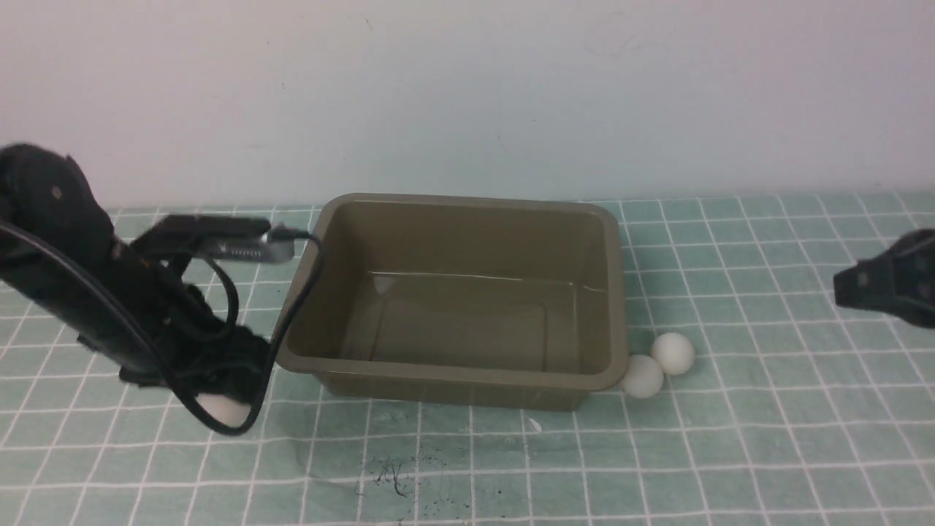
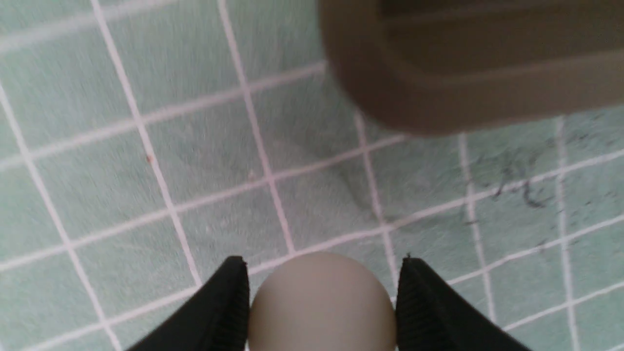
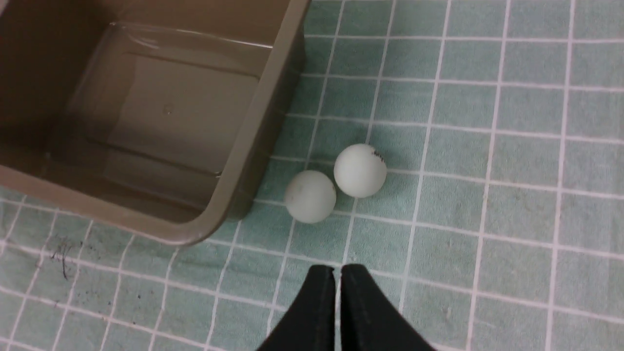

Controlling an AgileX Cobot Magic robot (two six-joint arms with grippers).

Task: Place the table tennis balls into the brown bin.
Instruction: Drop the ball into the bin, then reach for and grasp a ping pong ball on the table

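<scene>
The brown bin stands empty at the middle of the green checked mat. One white table tennis ball sits between the fingers of my left gripper, both pads pressed against its sides. In the front view that ball shows low over the mat under the left gripper, off the bin's front left corner. Two more balls lie touching each other on the mat by the bin's front right corner. My right gripper hovers shut and empty short of those balls.
The bin's corner lies close to the left gripper. Dark scribble marks stain the mat in front of the bin. A pale wall rises behind the mat. A cable loops from the left arm past the bin's left rim.
</scene>
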